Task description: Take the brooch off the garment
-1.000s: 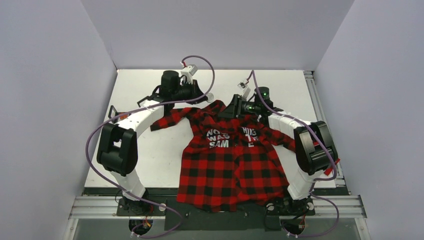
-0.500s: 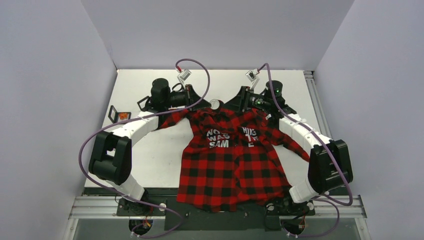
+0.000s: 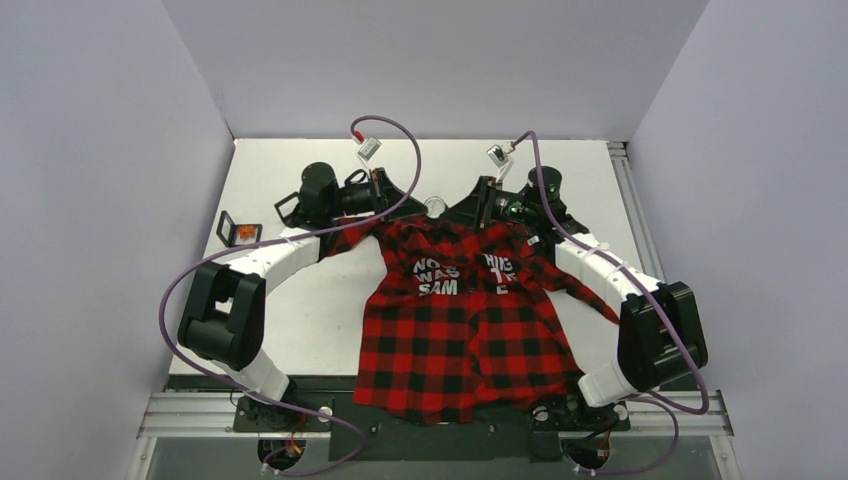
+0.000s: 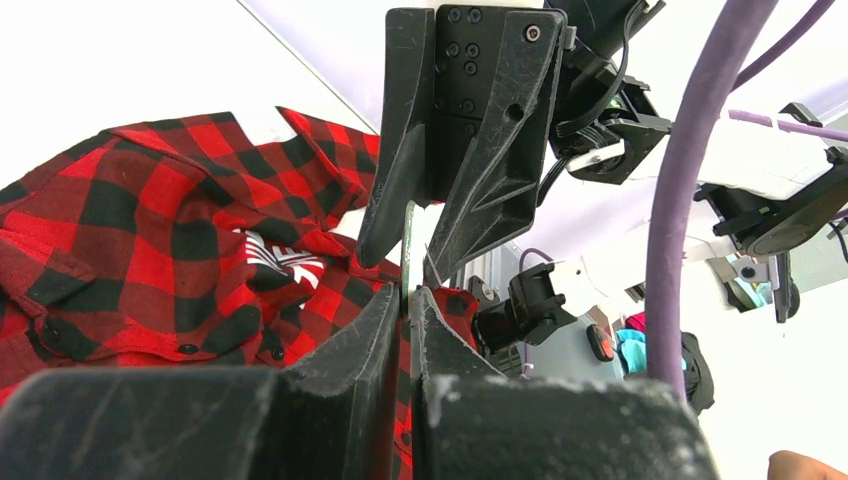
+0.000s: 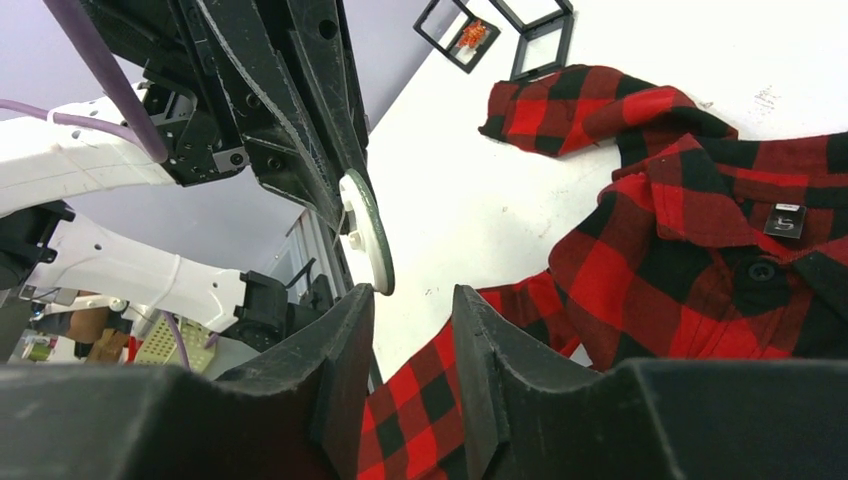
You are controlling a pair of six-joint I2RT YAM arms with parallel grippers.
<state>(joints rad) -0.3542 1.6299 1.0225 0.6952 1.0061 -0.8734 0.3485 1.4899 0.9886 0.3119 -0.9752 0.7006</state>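
Note:
The red-and-black check garment (image 3: 460, 330) lies flat on the table, collar at the far end; it also shows in the left wrist view (image 4: 150, 230) and the right wrist view (image 5: 700, 230). A tiny orange jagged brooch (image 5: 472, 33) lies in a small black square frame (image 3: 243, 233) on the table left of the shirt, away from both grippers. My left gripper (image 3: 424, 206) (image 4: 408, 295) is shut on a thin white round disc (image 3: 436, 205) (image 5: 365, 240) just beyond the collar. My right gripper (image 3: 458, 208) (image 5: 412, 295) is open, one fingertip next to the disc.
A second, empty black frame (image 5: 540, 40) lies beside the one with the brooch. The shirt's left sleeve (image 3: 335, 240) runs under my left arm. Grey walls enclose the white table (image 3: 300, 310) on three sides. Purple cables loop over both arms.
Over the second both arms lifted the grippers, face to face at the collar with the disc between them. In the last half second they barely moved.

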